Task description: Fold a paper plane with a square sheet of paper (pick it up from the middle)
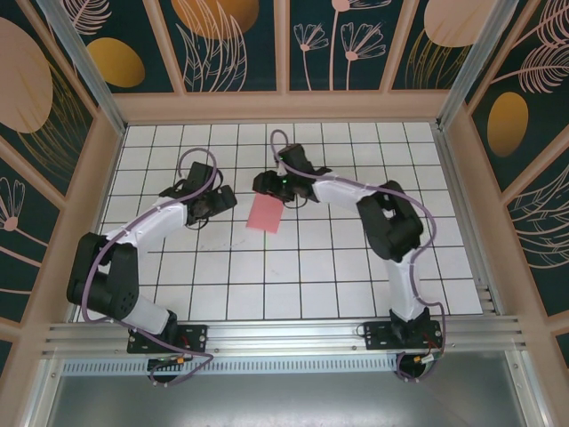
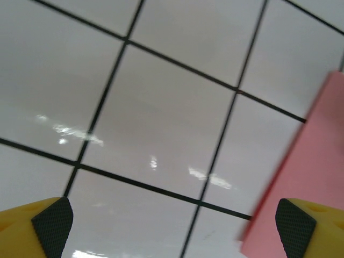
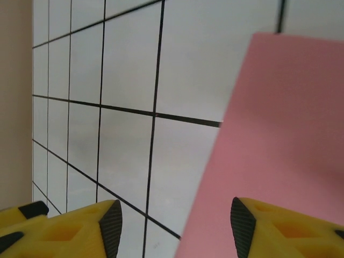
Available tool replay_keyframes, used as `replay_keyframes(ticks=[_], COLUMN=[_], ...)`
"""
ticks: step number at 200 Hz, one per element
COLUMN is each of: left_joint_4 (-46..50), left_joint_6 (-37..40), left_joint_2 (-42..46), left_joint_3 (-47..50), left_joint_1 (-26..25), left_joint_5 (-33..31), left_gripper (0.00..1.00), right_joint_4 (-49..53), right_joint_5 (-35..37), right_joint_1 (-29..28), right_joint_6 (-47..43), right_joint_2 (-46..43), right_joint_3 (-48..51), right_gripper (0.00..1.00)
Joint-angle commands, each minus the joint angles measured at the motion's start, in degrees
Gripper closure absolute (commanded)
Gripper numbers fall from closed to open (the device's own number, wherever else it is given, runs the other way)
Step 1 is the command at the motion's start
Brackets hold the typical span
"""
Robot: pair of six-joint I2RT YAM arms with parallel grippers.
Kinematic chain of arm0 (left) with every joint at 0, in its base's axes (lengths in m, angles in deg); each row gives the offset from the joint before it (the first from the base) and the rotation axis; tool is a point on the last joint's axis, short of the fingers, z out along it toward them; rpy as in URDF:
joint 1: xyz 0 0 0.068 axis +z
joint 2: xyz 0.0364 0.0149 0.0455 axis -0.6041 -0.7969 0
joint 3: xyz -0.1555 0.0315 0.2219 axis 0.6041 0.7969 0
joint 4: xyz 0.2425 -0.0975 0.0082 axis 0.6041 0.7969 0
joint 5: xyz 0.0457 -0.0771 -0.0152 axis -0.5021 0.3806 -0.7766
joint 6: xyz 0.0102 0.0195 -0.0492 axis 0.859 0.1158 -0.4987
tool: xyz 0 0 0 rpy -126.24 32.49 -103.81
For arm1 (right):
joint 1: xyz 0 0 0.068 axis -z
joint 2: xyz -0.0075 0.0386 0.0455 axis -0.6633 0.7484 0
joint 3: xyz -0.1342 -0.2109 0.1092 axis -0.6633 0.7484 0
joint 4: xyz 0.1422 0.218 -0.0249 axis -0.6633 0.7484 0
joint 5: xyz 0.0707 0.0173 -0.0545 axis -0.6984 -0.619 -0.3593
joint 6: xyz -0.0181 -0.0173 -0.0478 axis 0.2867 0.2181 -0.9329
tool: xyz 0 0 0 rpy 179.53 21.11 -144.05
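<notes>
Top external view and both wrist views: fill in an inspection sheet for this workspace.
Surface: glossy white gridded table.
Job's things: pink paper mid-table, between the two tools; not yet plane-shaped.
Clutter: nothing seen.
Tools: left tool open, beside the paper's edge; right tool closing, over the paper's edge.
Cables: purple cables looped along both arms, clear of the paper.
Surroundings: floral wall panels; metal rail at the near edge.
</notes>
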Motion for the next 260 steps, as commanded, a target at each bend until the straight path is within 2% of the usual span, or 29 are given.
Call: replay_keyframes(ticks=[1, 23, 55, 76, 111, 133, 161, 178, 194, 230, 260], left_joint_4=[-2.54, -3.30, -4.27, -4.78, -7.11, -9.55, -15.85, -19.46, -22.46, -27.10, -30.90], left_joint_6=[-2.25, -2.59, -2.53, -2.24, -1.11, -1.01, -2.38, -3.70, -4.46, -5.87, -8.16], left_joint_2=[2.05, 1.96, 1.57, 1.21, 0.84, 0.98, 1.48, 1.12, 0.14, -4.61, -10.72], left_joint_3=[2.38, 3.23, 3.17, 2.89, 3.13, 3.65, 5.34, 5.81, 5.55, 2.20, -1.46], left_joint_1=[1.90, 2.82, 3.07, 3.08, 3.09, 3.00, 2.93, 2.44, 1.13, -4.83, -9.44], left_joint_5=[2.57, 3.67, 4.52, 5.41, 9.57, 13.28, 19.73, 23.89, 27.11, 30.79, 32.36], left_gripper=[0.02, 0.01, 0.02, 0.01, 0.02, 0.03, 0.11, 0.15, 0.23, 0.41, 0.55], right_joint_4=[3.19, 6.50, 9.81, 13.25, 20.26, 20.55, 14.66, 7.87, 3.77, 1.17, 1.38], right_joint_5=[-3.47, -3.12, -3.49, -4.17, -4.39, -6.40, -8.50, -5.51, -2.83, 2.08, 2.15], right_joint_1=[-1.59, -2.54, -2.46, -2.41, -1.13, 1.10, 2.02, 2.86, 5.30, 10.32, 12.02], right_joint_6=[0.24, -1.48, -5.56, -11.69, -26.83, -29.79, -23.34, -16.66, -10.90, -2.55, 2.09], right_joint_2=[4.20, 7.30, 7.78, 6.33, 2.07, -1.94, -9.52, -16.19, -20.64, -30.83, -35.64], right_joint_3=[-6.10, -8.86, -5.65, -2.23, 5.51, 10.83, 15.02, 20.20, 25.79, 36.56, 41.36], right_gripper=[0.43, 0.43, 0.42, 0.41, 0.41, 0.41, 0.40, 0.34, 0.32, 0.32, 0.33])
